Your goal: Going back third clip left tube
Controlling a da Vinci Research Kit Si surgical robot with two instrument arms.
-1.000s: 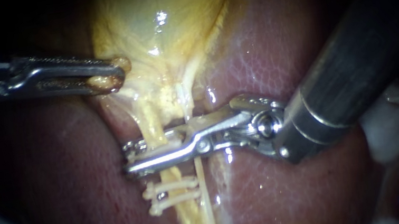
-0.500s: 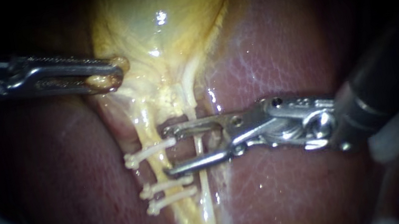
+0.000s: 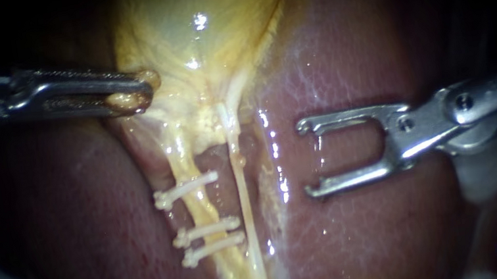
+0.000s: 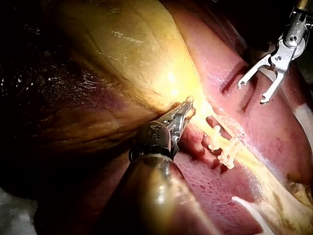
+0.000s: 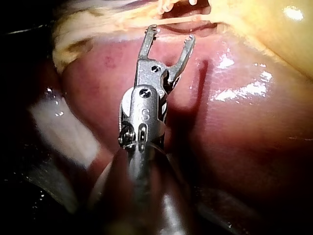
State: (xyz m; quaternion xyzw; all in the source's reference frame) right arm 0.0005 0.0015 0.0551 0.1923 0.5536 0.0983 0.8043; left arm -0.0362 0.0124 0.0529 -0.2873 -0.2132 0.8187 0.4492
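The dark red liver (image 3: 376, 232) fills the endoscope view, and the yellow gallbladder (image 3: 197, 27) tapers down from above. The left instrument (image 3: 136, 94) has its jaws clamped together on a fold of the gallbladder's lower left edge. Below it the left tube (image 3: 201, 208) runs down across the liver with three clips across it. The upper clip (image 3: 186, 188) sits alone, and the two lower clips (image 3: 208, 230) lie close together farther down. The thin, pale right tube (image 3: 241, 187) runs just beside it. The right instrument (image 3: 307, 160) hangs over bare liver to the right of both tubes. Its jaws are spread wide like a fork, hold nothing and are clear of the clips.

In the left wrist view the left instrument (image 4: 183, 115) pinches the gallbladder (image 4: 132, 54) where it meets the liver (image 4: 215, 191). The clips (image 4: 222, 147) lie just beside its jaws. The right instrument (image 4: 252, 93) is well beyond them, gaping and empty.

In the right wrist view the right instrument (image 5: 171, 34) points at the tube region with its jaws apart above the liver (image 5: 234, 127). The pale shapes ahead of it (image 5: 168, 6) are probably the clips, though the view cuts them off. A white strip (image 5: 63, 132) lies beside the shaft.
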